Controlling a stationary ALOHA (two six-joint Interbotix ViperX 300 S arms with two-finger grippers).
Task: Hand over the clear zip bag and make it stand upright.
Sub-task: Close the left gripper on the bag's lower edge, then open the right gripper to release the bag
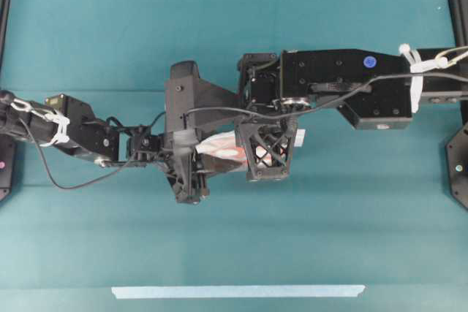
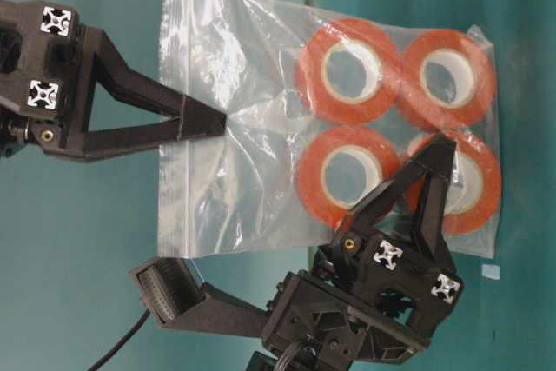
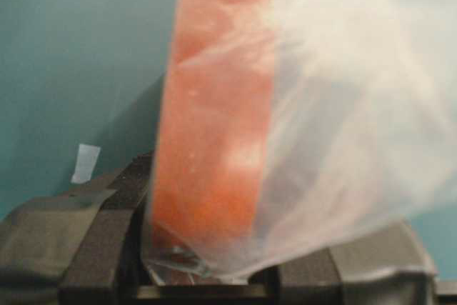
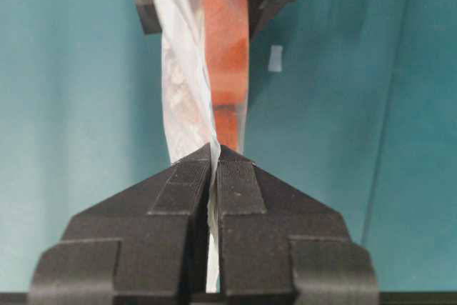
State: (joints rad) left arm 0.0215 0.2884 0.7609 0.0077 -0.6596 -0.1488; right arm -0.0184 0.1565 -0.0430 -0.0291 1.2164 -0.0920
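Both claws pinch the clear zip bag, held in the air above the worktop's middle: right gripper clamps its empty half, left gripper grips the 4 tape rolls' end.

Teal tabletop is filling the overhead frame, a faint crease running across the middle. A pale blue tape strip is lying flat along the bottom centre. Small pale tape scrap is sitting at left of the left wrist view.
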